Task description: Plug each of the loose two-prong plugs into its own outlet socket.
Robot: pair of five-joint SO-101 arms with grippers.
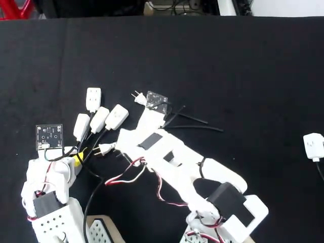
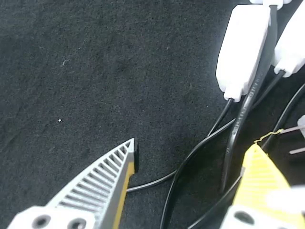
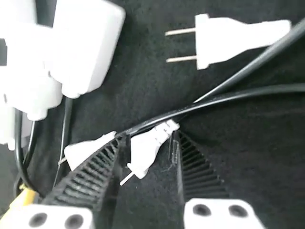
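Several white outlet sockets lie bunched on the black table, also seen in the right wrist view. Another white socket sits at the far right edge. My right gripper is open, its fingers closely straddling a white plug that lies on the cloth. A second plug lies just outside one finger and shows beside the arm. A third plug lies apart. My left gripper is open over black cables, below the sockets.
Black cables trail across the middle of the table beside the right arm. Red and white servo wires hang under that arm. A perforated white base stands at the front edge. The far and right parts of the table are bare cloth.
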